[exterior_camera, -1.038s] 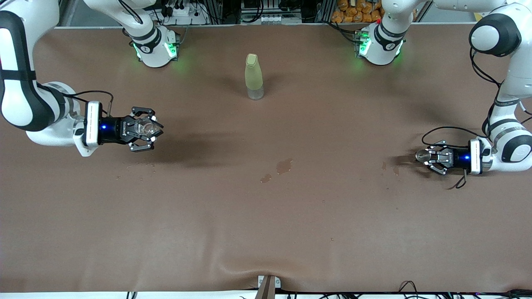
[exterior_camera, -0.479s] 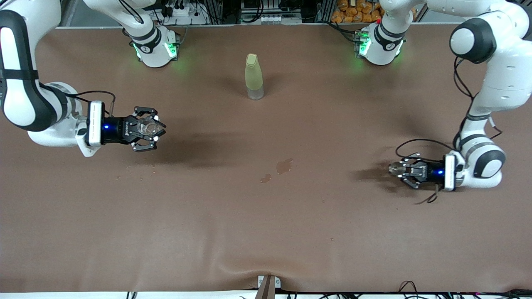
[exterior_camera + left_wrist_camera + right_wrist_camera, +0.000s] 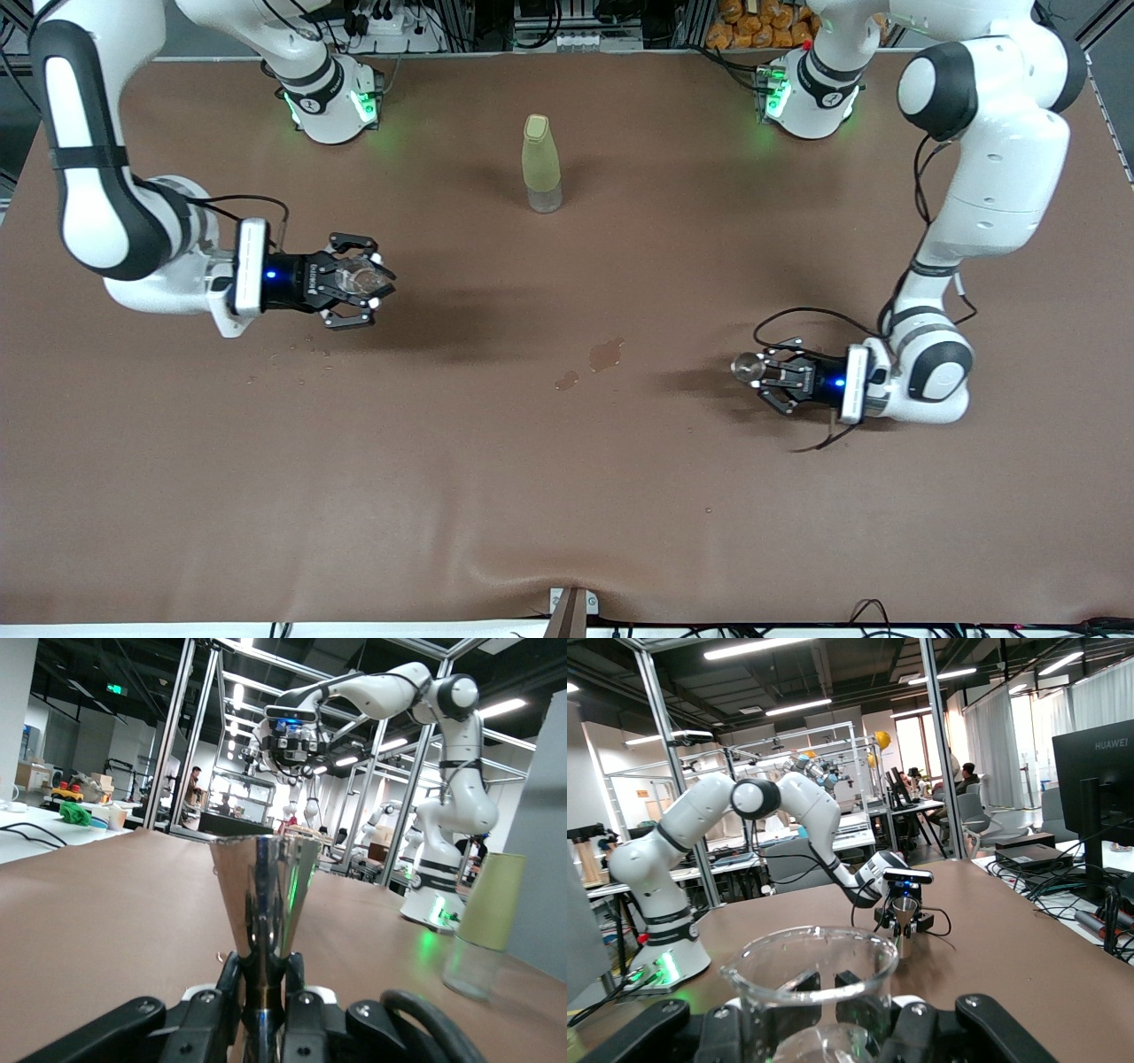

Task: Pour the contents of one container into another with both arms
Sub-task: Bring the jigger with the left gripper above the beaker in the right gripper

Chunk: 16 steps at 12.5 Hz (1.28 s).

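Both arms are closing toward the table's middle: the left gripper (image 3: 769, 376) is carrying the metal jigger (image 3: 747, 365) (pinched at its waist), while the right gripper (image 3: 365, 282) is clamping the clear glass cup (image 3: 353, 279). Between them, a yellow-green bottle (image 3: 539, 163) is standing nearer the bases.

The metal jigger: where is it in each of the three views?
Front view: metal jigger held in the left end effector, toward the left arm's end of the table.
Left wrist view: jigger upright, close up, gripped at its waist.
Right wrist view: jigger small, mid-picture.
Shared landmark: the yellow-green bottle, in two views.
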Available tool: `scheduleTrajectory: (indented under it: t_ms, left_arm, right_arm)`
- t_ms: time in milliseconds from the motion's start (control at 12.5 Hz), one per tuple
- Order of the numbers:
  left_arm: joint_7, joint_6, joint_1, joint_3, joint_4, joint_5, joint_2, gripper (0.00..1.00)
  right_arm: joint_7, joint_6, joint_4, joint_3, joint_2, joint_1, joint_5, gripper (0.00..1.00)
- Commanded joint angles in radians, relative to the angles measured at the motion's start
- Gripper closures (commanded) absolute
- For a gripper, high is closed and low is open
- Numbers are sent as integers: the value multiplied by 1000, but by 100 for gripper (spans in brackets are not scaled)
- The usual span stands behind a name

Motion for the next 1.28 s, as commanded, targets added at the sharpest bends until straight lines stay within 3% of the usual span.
scheduleTrajectory:
  t_ms: [0, 399, 718, 1197]
  left_arm:
    - [-6, 32, -91, 8, -11, -131, 5, 100]
    - [-2, 164, -242, 7, -5, -218, 27, 100]
    - [14, 253, -423, 9, -3, -408, 20, 100]
    - [104, 342, -516, 9, -2, -508, 17, 100]
  right_arm:
    - [13, 52, -4, -10, -4, 67, 73, 100]
    - [7, 156, -6, -8, 13, 179, 180, 100]
    - [-24, 215, -7, -8, 34, 258, 284, 100]
    - [-122, 273, -6, -7, 83, 344, 442, 100]
